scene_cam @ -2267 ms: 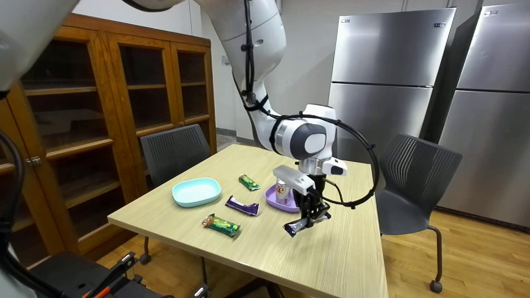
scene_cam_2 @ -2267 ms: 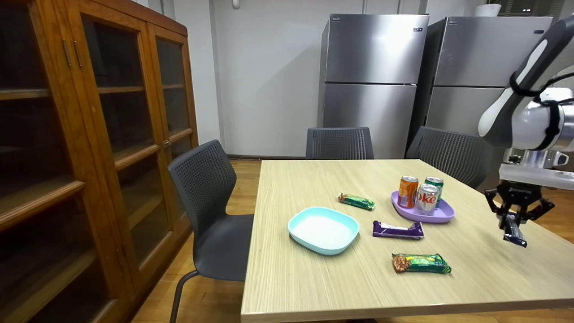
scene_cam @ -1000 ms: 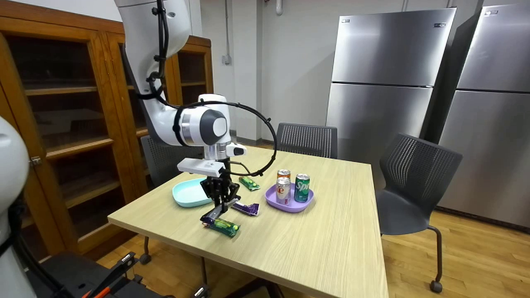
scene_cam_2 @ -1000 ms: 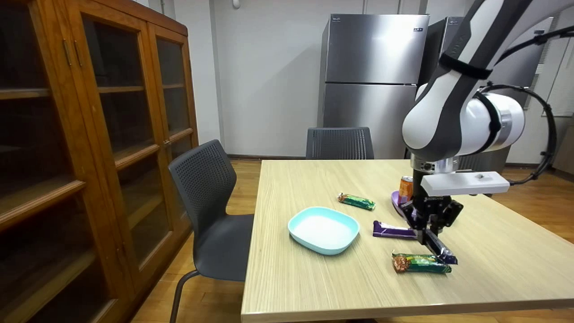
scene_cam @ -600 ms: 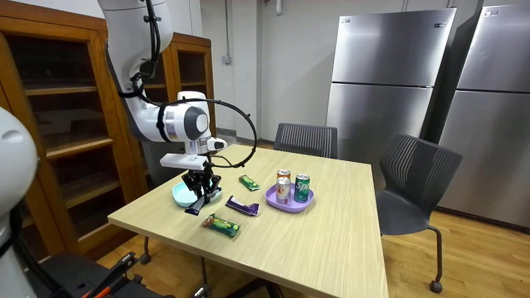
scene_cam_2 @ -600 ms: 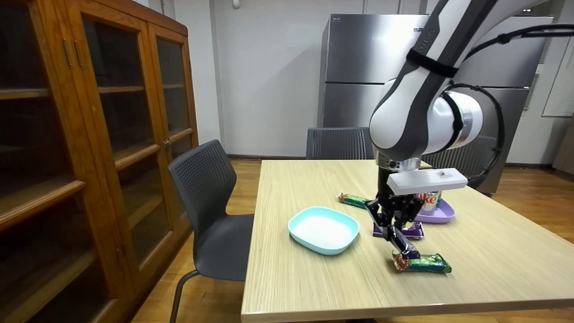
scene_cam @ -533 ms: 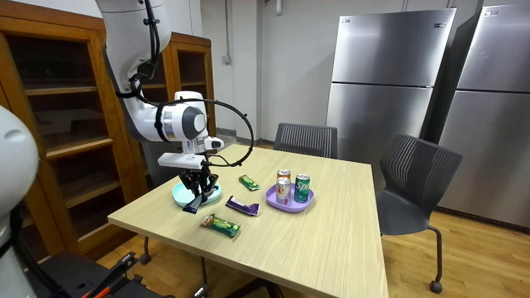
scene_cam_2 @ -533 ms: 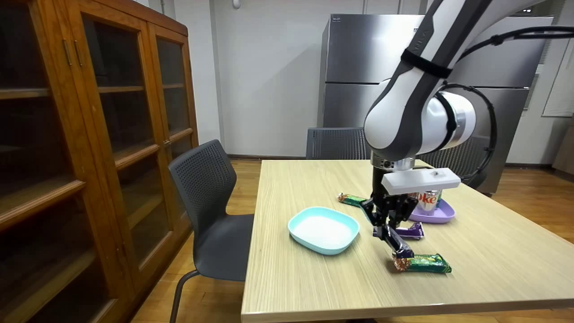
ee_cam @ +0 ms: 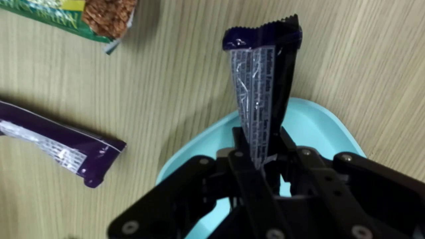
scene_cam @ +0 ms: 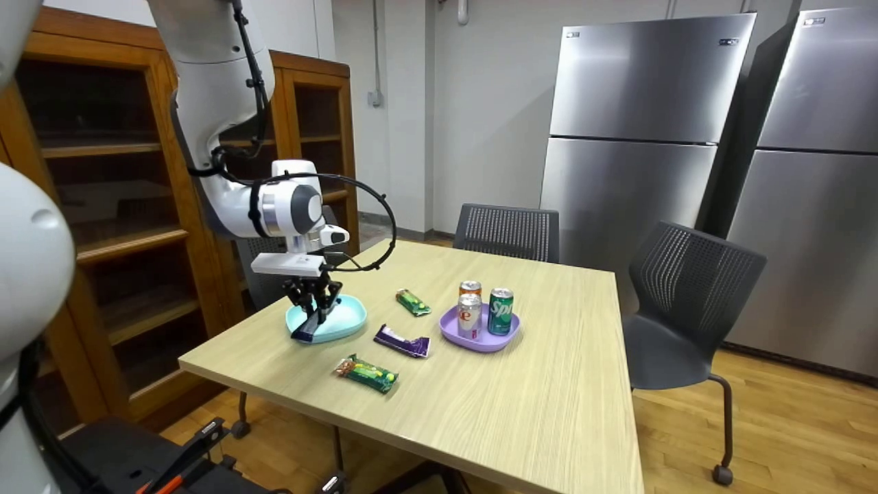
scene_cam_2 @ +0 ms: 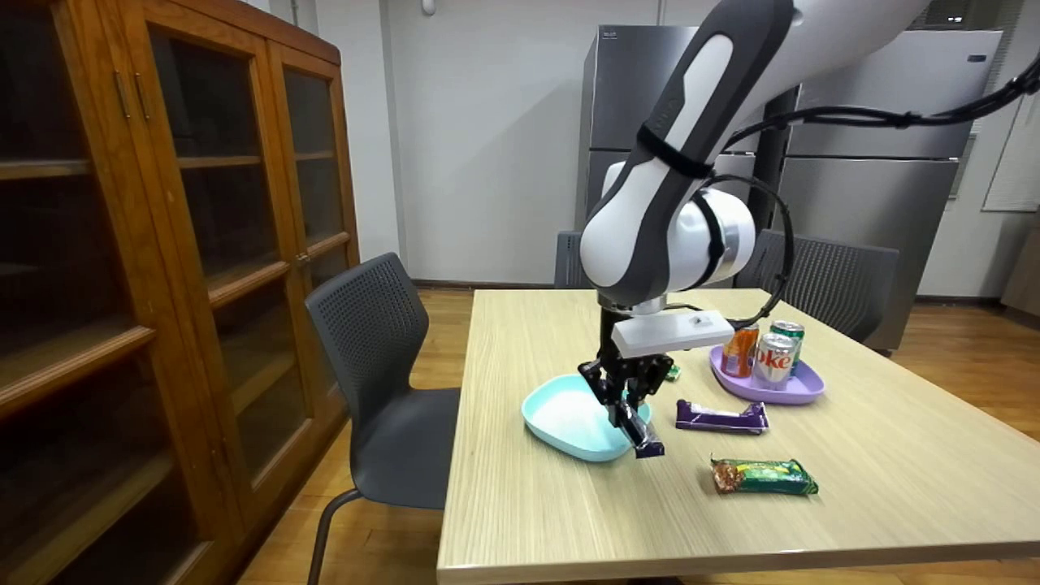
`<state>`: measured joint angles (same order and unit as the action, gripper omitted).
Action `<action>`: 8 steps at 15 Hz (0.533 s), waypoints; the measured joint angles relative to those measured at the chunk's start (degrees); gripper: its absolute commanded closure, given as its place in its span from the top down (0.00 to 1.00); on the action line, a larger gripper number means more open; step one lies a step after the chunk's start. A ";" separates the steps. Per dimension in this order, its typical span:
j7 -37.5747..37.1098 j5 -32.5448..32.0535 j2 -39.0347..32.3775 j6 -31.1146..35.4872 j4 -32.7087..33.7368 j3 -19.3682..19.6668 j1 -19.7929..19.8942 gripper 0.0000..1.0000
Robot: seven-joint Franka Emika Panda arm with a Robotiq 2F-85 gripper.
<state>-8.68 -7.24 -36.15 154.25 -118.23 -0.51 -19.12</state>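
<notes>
Gripper (ee_cam: 262, 144): fingers nearly together, pinched on one dark-purple wrapped bar (ee_cam: 254, 79), which hangs over the rim of a turquoise dish (scene_cam_2: 569, 414). Table (scene_cam: 535, 412): pale wood grain. Chairs (scene_cam_2: 370, 333): three, dark grey. Cabinet (scene_cam_2: 175, 292): brown wood, glazed doors. Refrigerators (scene_cam: 634, 171): two, steel-faced. Changed since the earlier frames: bar and gripper moved from near the purple tray (scene_cam: 483, 346) to the dish.

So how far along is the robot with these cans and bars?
Seemingly done: three cans stand in the purple tray. In hand: the pincer holds a dark bar partly over the blue tray. Probably left: the purple bar and two green bars on the table.
</notes>
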 measured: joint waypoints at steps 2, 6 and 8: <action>0.06 0.00 -2.70 -0.33 3.54 -0.24 -0.63 0.06; 0.25 -0.01 -7.49 -2.14 10.11 -0.41 -1.48 0.06; 0.32 -0.01 -9.45 -2.95 12.96 -0.41 -1.83 0.06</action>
<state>-8.36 -7.25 -45.61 151.30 -105.26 -0.92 -20.94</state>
